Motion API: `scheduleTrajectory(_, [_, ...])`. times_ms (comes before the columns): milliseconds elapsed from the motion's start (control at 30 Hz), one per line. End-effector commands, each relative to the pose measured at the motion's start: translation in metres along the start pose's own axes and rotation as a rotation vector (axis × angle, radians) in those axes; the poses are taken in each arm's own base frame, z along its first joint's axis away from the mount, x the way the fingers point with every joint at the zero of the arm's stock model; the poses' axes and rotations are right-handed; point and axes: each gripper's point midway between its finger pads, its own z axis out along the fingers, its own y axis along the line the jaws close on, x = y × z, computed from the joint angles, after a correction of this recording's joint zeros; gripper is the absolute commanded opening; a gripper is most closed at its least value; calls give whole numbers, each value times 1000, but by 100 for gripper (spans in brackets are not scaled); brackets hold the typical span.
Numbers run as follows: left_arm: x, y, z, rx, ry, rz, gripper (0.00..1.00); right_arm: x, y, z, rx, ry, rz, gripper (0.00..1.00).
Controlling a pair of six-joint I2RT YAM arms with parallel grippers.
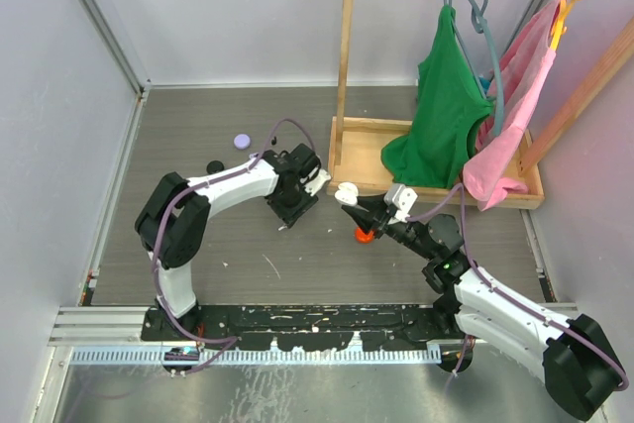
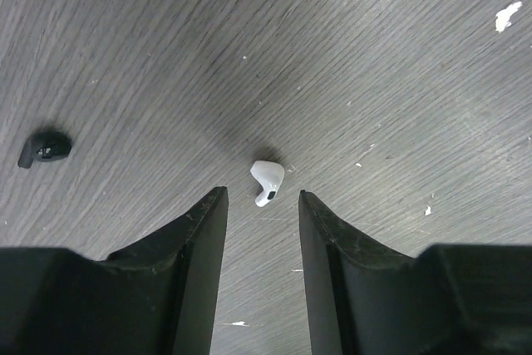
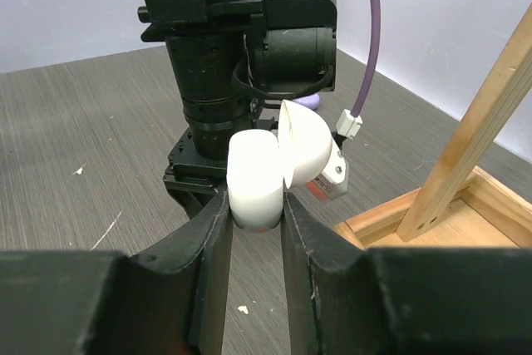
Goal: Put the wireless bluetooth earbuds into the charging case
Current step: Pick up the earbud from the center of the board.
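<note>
White stemmed earbud point(image 2: 268, 182) lies on the grey wood-grain desk point(image 2: 374, 56), just past the tips of the left end effector point(image 2: 261, 204). Its jaws are spread and hold nothing. Small black earbud point(image 2: 43, 147) sits apart on the left. Right end effector point(image 3: 255, 199) pinches the white charging case point(image 3: 253, 174), lid open, to the right. Risk: bud is tiny, so an off-centre pinch could flick it away or cock it for the socket. No legible labels.

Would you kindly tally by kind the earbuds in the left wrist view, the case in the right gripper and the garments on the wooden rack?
Tiny stemmed plastic buds: 2, the white earbud, the black earbud
Open white clamshell charging case: 1
Cloth garments: 2, the green garment, the pink garment
Total: 5
</note>
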Motion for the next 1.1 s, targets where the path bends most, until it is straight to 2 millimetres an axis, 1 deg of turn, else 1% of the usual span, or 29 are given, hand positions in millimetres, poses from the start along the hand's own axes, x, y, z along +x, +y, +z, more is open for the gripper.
scheduleTrajectory(0, [-10, 1, -2, 14, -5, 49, 40, -18, 0, 2, -4, -65, -16, 1])
scheduleTrajectory(67, [-12, 1, 1, 16, 0, 53, 39, -18, 0, 2, -5, -65, -16, 1])
scheduleTrajectory(167, [-6, 3, 4, 10, 36, 55, 37, -19, 0, 2, -4, -66, -17, 1])
scheduleTrajectory(300, [-5, 2, 10, 17, 46, 56, 34, -18, 0, 2, -6, -63, -16, 1])
scheduleTrajectory(467, [1, 1, 17, 22, 85, 48, 33, -19, 1, 2, -8, -66, -18, 1])
scheduleTrajectory(667, [2, 0, 22, 27, 83, 37, 24, -19, 2, 2, -14, -66, -18, 1])
scheduleTrajectory(800, [0, 2, 15, 4, 60, 7, 16, -18, 1, 2, -13, -63, -18, 1])
scheduleTrajectory(833, [-6, 4, 14, -9, 28, -10, 14, -18, 2, 2, -15, -63, -18, 1])
scheduleTrajectory(933, [-12, 9, 0, -53, -32, -69, 9, -18, 3, 3, -21, -61, -19, 1])
scheduleTrajectory(1000, [-20, 13, -12, -82, -97, -129, 5, -17, 4, 3, -28, -61, -19, 1])
scheduleTrajectory(1067, [-28, 11, -23, -83, -171, -195, 4, -17, 5, 5, -40, -63, -19, 1])
